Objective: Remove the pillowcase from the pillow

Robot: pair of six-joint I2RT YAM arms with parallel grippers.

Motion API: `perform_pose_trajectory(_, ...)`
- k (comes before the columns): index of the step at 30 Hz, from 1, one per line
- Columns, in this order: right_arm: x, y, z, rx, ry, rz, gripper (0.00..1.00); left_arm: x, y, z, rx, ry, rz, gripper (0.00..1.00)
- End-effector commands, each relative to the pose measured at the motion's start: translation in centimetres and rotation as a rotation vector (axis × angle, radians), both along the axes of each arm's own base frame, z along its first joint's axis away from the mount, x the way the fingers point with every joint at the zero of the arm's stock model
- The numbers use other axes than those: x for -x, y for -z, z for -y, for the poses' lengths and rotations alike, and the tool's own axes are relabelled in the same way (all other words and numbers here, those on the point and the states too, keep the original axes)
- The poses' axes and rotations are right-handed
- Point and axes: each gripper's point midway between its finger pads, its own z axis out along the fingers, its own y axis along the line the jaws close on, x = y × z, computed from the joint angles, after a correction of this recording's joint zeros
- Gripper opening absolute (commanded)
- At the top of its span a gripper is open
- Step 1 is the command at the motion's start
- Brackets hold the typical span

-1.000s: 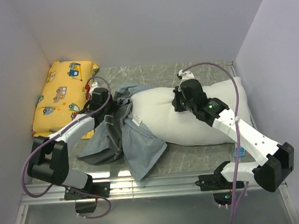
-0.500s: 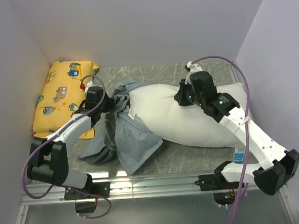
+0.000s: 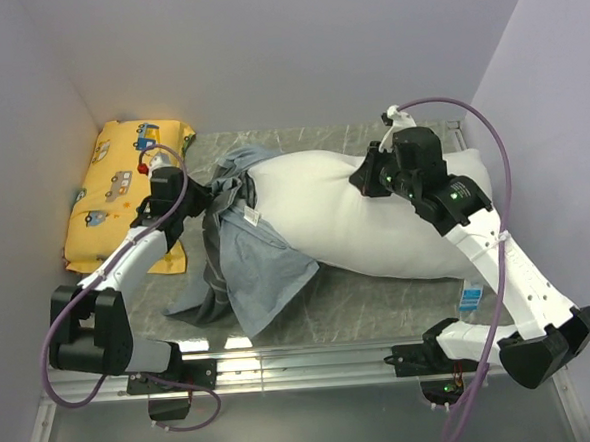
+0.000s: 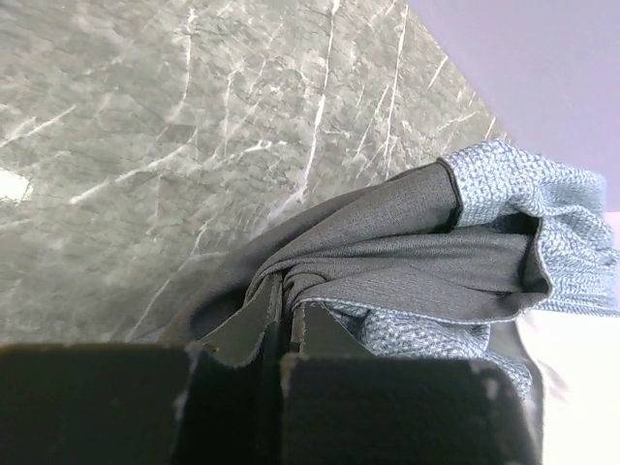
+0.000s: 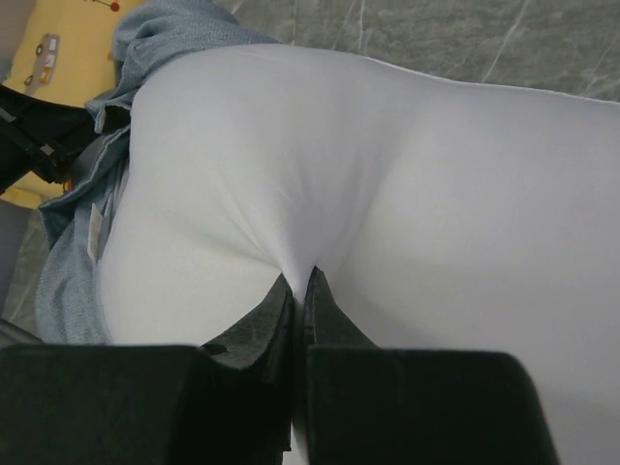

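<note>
My left gripper (image 4: 288, 312) is clamped on the bunched pillowcase (image 4: 407, 257); right gripper (image 5: 300, 283) is pinching a pillow (image 5: 407, 165) fold. The pillowcase wraps only the pillow's left end.

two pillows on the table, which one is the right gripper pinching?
The big plain white pillow: the right gripper pinches its cover. The smaller yellow cartoon-car pillow lies by the left wall, ungripped.
</note>
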Motion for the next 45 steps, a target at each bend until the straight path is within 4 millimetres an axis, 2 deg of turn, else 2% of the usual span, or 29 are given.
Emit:
perform_pose_trajectory(1, 0.7, -13.9, 5.0, -0.154, 0.186, 0.397, 0.00, -0.2, 2.4, -7.6, -0.134, -0.246, -0.078, 0.00)
perform_pose_trajectory(10, 1.6, -15.3, 6.1, -0.153, 0.203, 0.430, 0.00, -1.1, 0.8, -9.4, -0.099, -0.278, -0.050, 0.01)
perform_pose_trajectory(13, 1.6, -15.3, 6.0, -0.148, 0.197, 0.427, 0.00, -1.8, -0.3, -7.9, -0.068, -0.192, -0.014, 0.01)
perform_pose_trajectory(14, 1.5, -15.3, 6.1, -0.151, 0.201, 0.428, 0.00, -1.8, -0.7, -7.6, -0.062, -0.174, -0.001, 0.11)
perform_pose_trajectory(16, 1.3, -14.8, 6.0, -0.154, 0.204, 0.422, 0.00, -1.6, -2.9, -6.3, -0.038, -0.095, 0.068, 0.37)
perform_pose_trajectory(17, 1.2, -14.7, 5.9, -0.153, 0.203, 0.420, 0.00, -1.5, -4.1, -5.8, -0.036, -0.069, 0.097, 0.60)
perform_pose_trajectory(18, 1.0, -14.2, 5.8, -0.151, 0.203, 0.410, 0.00, -1.0, -6.4, -5.2, -0.054, -0.035, 0.147, 0.67)
perform_pose_trajectory(20, 0.6, -13.8, 5.7, -0.154, 0.207, 0.399, 0.00, -0.1, -8.9, -3.6, -0.080, 0.017, 0.196, 0.80)
perform_pose_trajectory(21, 0.3, -13.3, 5.5, -0.157, 0.207, 0.392, 0.00, 0.5, -11.2, -3.0, -0.109, 0.041, 0.246, 0.82)
perform_pose_trajectory(22, 0.1, -12.9, 5.4, -0.155, 0.207, 0.382, 0.00, 1.5, -11.6, -1.1, -0.118, 0.097, 0.241, 0.84)
perform_pose_trajectory(24, -0.3, -12.3, 5.3, -0.156, 0.212, 0.376, 0.00, 3.2, -13.1, 0.9, -0.149, 0.161, 0.274, 0.85)
perform_pose_trajectory(25, -0.7, -12.0, 5.3, -0.151, 0.221, 0.368, 0.00, 4.5, -12.6, 2.7, -0.171, 0.198, 0.250, 0.86)
perform_pose_trajectory(28, -1.3, -11.1, 5.2, -0.135, 0.227, 0.350, 0.00, 7.3, -13.1, 4.4, -0.201, 0.224, 0.273, 0.88)
perform_pose_trajectory(29, -1.5, -10.9, 5.1, -0.134, 0.229, 0.349, 0.00, 8.5, -12.7, 5.9, -0.200, 0.268, 0.270, 0.90)
perform_pose_trajectory(30, -1.7, -10.5, 5.0, -0.132, 0.228, 0.341, 0.00, 9.3, -12.3, 6.0, -0.206, 0.266, 0.263, 0.97)
perform_pose_trajectory(34, -2.6, -8.9, 4.4, -0.123, 0.232, 0.318, 0.00, 11.5, -11.9, 7.3, -0.188, 0.302, 0.271, 0.99)
perform_pose_trajectory(38, -3.9, -7.3, 4.4, -0.094, 0.272, 0.299, 0.00, 12.7, -12.7, 7.8, -0.188, 0.312, 0.311, 0.99)
perform_pose_trajectory(41, -4.6, -6.4, 3.9, -0.102, 0.273, 0.287, 0.00, 12.9, -12.4, 9.3, -0.189, 0.371, 0.299, 0.99)
perform_pose_trajectory(45, -5.0, -6.1, 3.2, -0.100, 0.265, 0.275, 0.00, 12.3, -8.5, 12.1, -0.192, 0.403, 0.233, 0.99)
